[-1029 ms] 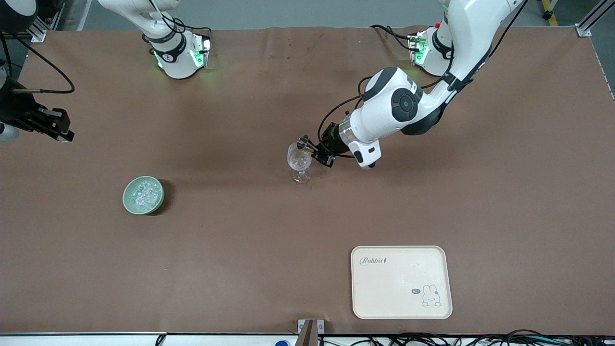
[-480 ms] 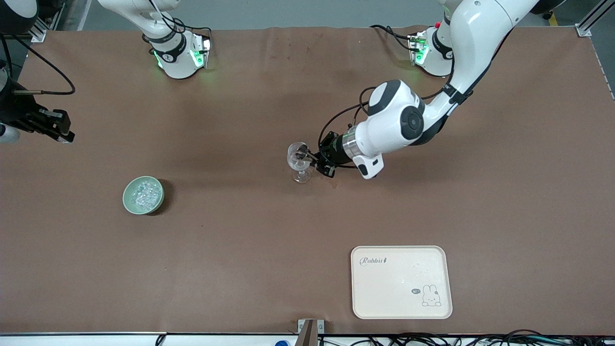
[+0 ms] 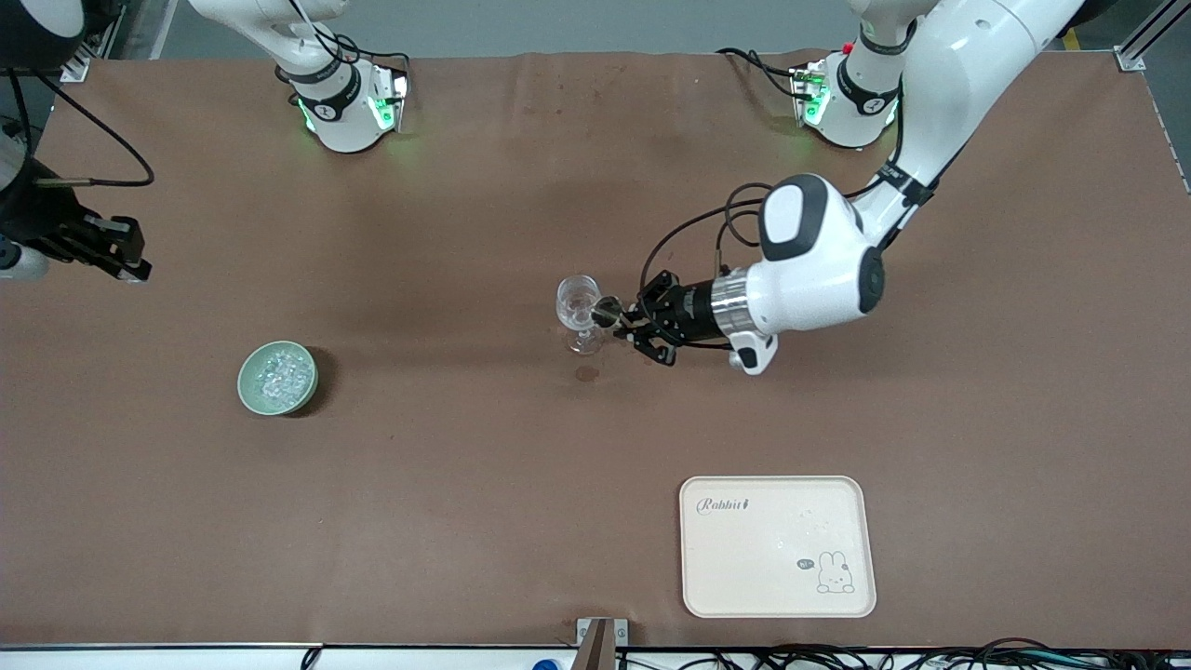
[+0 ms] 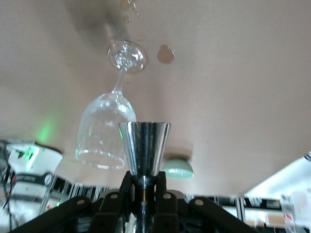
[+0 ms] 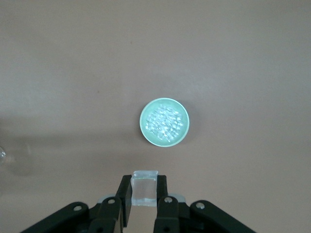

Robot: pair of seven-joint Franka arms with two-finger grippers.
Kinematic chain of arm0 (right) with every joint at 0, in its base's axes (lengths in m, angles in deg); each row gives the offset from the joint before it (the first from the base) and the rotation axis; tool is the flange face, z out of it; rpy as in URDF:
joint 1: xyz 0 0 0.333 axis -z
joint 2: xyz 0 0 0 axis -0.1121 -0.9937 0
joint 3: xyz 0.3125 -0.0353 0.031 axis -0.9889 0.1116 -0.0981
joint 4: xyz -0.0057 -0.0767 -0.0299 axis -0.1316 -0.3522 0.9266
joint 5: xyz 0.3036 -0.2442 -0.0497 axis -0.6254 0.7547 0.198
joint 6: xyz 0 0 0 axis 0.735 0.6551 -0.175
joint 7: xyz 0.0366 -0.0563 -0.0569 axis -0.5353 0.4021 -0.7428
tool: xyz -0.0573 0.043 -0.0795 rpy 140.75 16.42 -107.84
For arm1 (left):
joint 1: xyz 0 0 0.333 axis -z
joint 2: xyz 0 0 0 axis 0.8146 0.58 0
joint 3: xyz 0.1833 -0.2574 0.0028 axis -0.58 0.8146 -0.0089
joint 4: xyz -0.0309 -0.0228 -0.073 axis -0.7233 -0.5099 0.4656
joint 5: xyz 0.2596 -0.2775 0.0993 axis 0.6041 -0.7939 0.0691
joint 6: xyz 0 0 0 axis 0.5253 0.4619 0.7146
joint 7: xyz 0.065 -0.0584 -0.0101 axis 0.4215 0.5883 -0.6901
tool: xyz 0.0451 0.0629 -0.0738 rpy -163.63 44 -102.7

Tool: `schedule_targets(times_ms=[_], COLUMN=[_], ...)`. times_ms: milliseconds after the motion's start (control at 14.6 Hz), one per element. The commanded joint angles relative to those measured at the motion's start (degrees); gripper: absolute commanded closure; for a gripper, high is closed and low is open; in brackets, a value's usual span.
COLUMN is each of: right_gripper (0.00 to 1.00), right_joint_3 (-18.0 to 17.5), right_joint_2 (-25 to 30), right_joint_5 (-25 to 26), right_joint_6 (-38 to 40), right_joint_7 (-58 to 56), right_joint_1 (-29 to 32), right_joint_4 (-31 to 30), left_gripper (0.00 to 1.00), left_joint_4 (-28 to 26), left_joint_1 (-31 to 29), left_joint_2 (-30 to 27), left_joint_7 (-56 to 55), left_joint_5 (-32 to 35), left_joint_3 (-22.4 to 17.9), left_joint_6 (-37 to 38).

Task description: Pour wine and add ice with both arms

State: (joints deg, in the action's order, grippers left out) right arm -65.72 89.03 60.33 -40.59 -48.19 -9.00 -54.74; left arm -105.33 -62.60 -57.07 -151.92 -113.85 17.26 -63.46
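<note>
Wine (image 3: 580, 300) too faint to tell

I see the stemmed glass (image 3: 580, 312) mid-surface, a wet spot (image 3: 586, 374) just nearer the camera; the bowl (image 3: 277, 378) of ice (image 3: 279, 373) sits toward the right arm's end, the tray (image 3: 778, 546) nearest the camera.

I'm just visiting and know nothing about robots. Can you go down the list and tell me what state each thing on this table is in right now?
Stemmed glass: upright on the table.
Metal measuring cup: gripped in the left gripper, beside the glass.
Green bowl: upright, heaped with ice.
Right gripper: jaws shut on a small clear ice cube, above the table near the bowl.
Cream tray: flat.
Table: several wet spots by the glass.
</note>
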Motion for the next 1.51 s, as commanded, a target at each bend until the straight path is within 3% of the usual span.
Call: schedule_targets(times_ms=[0,206,549,823,1029,1440], right_gripper=[0.94,0.95,0.96,0.97,0.98,0.98], right_joint_3=[0.19,0.19,0.19,0.19,0.1,0.19], right_joint_2=[-3.06,-8.07,-16.95,-23.63,-29.52,-34.28], right_joint_5=[0.79,2.81,2.9,2.55,1.94,1.41], right_joint_6=[-2.1,-2.01,-2.01,-2.28,-3.06,-8.87], right_joint_7=[9.09,18.84,35.63,51.02,53.07,58.26], right_joint_1=[-5.68,-12.53,-23.78,-32.4,-37.76,-44.81], right_joint_4=[1.6,6.78,14.61,18.47,23.14,23.06], left_gripper=[1.0,1.0,1.0,1.0,1.0,0.99], left_joint_4=[2.54,4.48,12.02,19.06,24.24,30.75], left_joint_1=[-4.94,-10.48,-15.24,-16.03,-15.77,-15.77], left_joint_2=[0.89,3.95,11.86,18.1,22.84,31.81], left_joint_7=[7.71,15.27,19.24,19.87,20.04,26.89], left_joint_5=[-7.85,-14.11,-14.21,-14.3,-14.3,-14.48], left_joint_3=[0.87,0.86,0.43,-2.12,-4.58,-6.69], left_joint_6=[5.99,9.88,10.06,9.97,10.06,9.71])
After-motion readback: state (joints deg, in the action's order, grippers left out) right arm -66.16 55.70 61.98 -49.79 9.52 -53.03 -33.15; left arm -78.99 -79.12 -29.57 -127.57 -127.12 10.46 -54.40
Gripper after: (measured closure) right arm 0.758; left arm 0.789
